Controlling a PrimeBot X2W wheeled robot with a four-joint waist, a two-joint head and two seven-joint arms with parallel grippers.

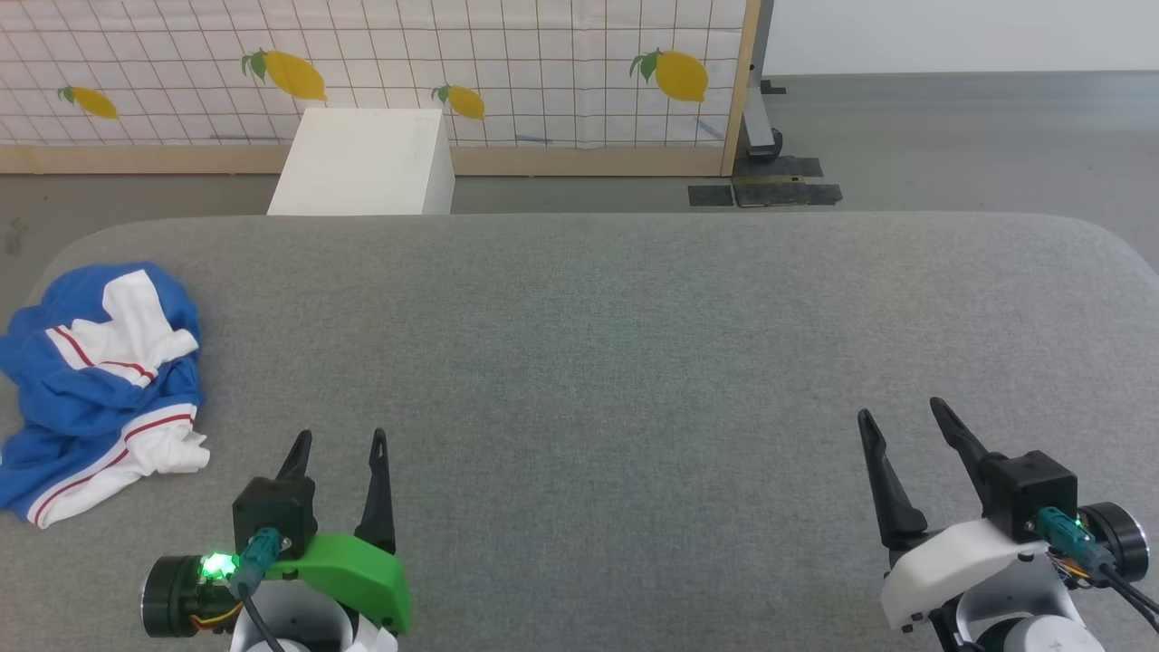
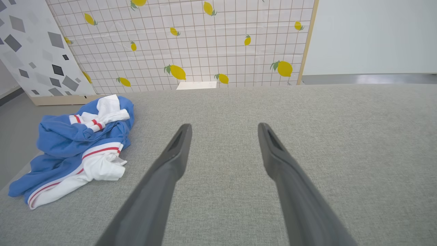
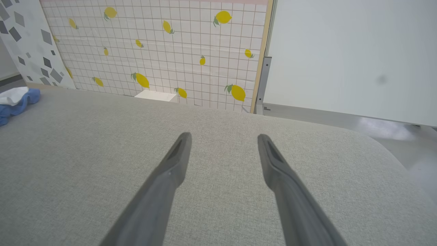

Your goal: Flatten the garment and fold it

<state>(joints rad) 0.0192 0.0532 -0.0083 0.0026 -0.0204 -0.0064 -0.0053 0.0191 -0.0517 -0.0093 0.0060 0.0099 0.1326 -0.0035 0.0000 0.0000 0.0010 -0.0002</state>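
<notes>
The garment (image 1: 95, 389) lies crumpled in a heap at the far left edge of the grey table (image 1: 616, 362), bright blue with white sleeves and thin red stripes; its "3" print is hidden in the folds. In the left wrist view the garment (image 2: 75, 150) sits to the left of my fingers. A small corner of the garment (image 3: 15, 100) shows at the left edge of the right wrist view. My left gripper (image 1: 342, 437) stands open over the table's near left, to the right of the heap and apart from it. Far across the table, my right gripper (image 1: 901, 409) is open and empty.
A white box (image 1: 367, 163) stands on the floor behind the table's far edge. Behind it runs a lemon-print gridded panel (image 1: 380, 63) with a wooden frame. Dark tape patches (image 1: 765, 192) mark the floor at the back right. The table's corners are rounded.
</notes>
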